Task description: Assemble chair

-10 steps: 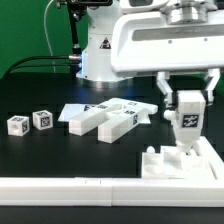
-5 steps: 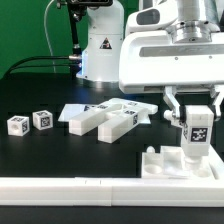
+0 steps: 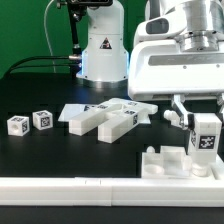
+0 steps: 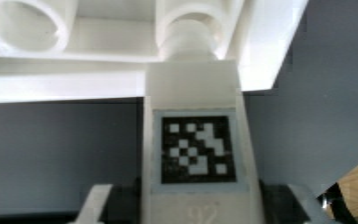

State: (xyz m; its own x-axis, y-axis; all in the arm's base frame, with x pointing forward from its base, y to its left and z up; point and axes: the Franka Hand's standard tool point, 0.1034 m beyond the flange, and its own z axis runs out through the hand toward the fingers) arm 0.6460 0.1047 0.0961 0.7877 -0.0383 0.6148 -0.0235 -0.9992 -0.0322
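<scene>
Chair post (image 3: 205,140), upright in the gripper (image 3: 204,117), hangs over the socketed panel (image 3: 163,163).

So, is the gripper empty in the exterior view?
No, the gripper is closed on a tagged white post.

exterior: low, mid-distance, faced arm base (image 3: 103,50) across table (image 3: 40,100) | wrist: close, looked along post (image 4: 197,140) | shared: post, blocky panel (image 3: 165,166)
</scene>
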